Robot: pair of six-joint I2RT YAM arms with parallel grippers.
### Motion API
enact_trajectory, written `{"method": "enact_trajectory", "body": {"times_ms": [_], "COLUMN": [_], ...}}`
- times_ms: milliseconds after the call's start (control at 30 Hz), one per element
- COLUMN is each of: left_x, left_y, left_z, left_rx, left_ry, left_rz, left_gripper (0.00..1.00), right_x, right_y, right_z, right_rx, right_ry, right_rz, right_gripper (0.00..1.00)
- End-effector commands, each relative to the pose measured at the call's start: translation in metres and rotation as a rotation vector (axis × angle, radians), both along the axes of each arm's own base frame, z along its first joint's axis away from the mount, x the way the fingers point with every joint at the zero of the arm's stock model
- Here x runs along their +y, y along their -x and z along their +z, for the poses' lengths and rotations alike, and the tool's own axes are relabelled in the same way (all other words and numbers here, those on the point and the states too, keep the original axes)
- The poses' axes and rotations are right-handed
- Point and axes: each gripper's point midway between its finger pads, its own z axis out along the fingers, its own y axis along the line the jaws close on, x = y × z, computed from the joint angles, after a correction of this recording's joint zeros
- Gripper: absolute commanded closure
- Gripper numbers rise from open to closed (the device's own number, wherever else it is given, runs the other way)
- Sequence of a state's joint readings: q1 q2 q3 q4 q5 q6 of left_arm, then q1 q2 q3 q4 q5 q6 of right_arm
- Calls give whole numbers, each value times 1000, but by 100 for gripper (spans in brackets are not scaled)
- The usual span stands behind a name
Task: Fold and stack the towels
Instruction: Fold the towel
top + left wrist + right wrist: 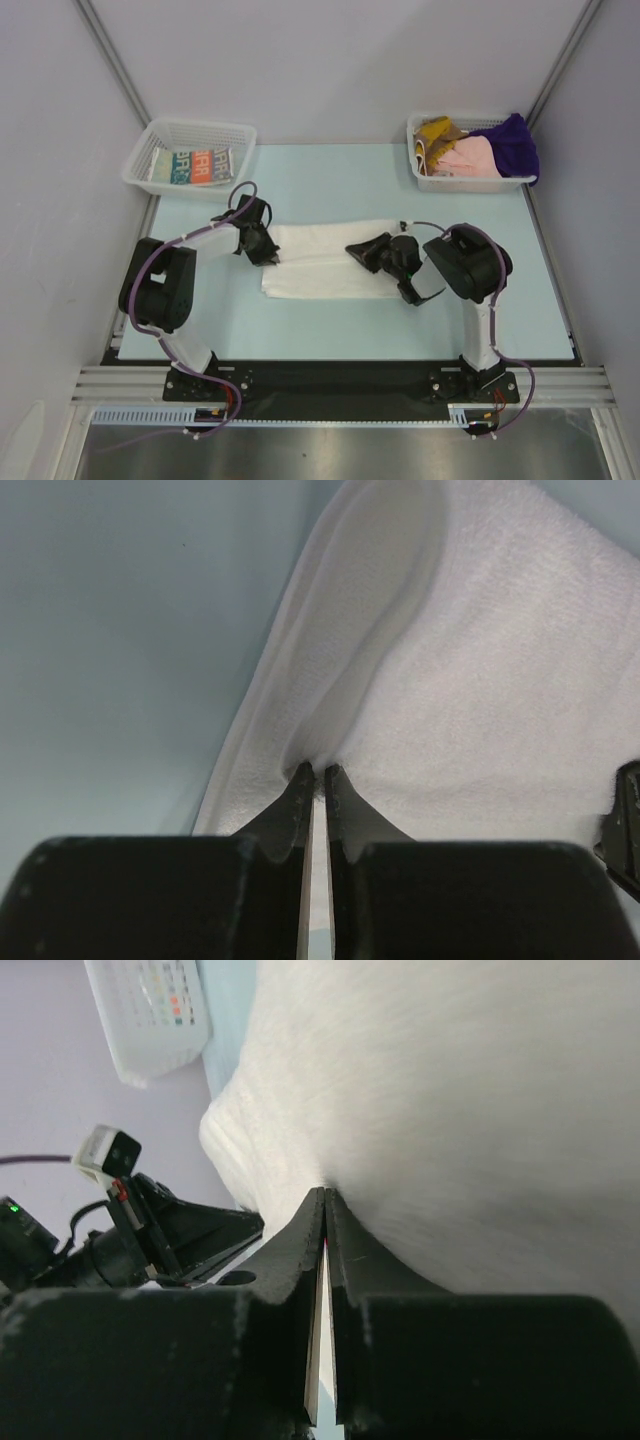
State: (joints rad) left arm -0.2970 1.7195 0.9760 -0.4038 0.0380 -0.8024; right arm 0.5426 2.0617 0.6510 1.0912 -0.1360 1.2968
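pinching the left edge of the white towel (320, 265), the left gripper (315, 772) has jaws clamped tight on its cloth and the right gripper, shut and empty, sweeps over its middle as it lies spread across the middle of the pale blue table (330, 180) (a printed towel (200, 166) sits in the far-left basket (180, 128)).

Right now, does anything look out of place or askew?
The purple towel spills over the right basket's right rim instead of lying inside. Nothing odd about the white towel.
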Motion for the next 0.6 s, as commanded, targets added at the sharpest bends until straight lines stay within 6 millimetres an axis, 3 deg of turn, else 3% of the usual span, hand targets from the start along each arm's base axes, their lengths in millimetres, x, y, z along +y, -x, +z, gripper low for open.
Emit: {"method": "enact_trajectory", "body": {"times_ms": [0,167,300,400,500,533,567], "left_x": [16,16,17,17,18,18,19], "left_y": [5,5,4,4,1,2,1], "left_z": [-33,-32,-31,-31,-28,-27,-24], "left_rx": [46,45,41,41,26,27,17], "left_ry": [-71,-73,-76,-78,-83,-87,-92], "left_rz": [9,10,11,9,0,-5,-7], "left_gripper": [92,92,92,92,92,91,89], "right_x": [-47,-122,-163,-181,-179,-177,-177], "right_y": [-14,-8,2,2,4,-1,3], "right_z": [23,14,15,22,25,41,31], "right_rx": [-61,-25,-16,-27,-26,-66,-29], "right_ry": [-63,-76,-98,-100,-63,-56,12], "right_rz": [-137,-278,-350,-368,-319,-296,-272], "right_gripper": [95,96,96,96,95,93,92]}}
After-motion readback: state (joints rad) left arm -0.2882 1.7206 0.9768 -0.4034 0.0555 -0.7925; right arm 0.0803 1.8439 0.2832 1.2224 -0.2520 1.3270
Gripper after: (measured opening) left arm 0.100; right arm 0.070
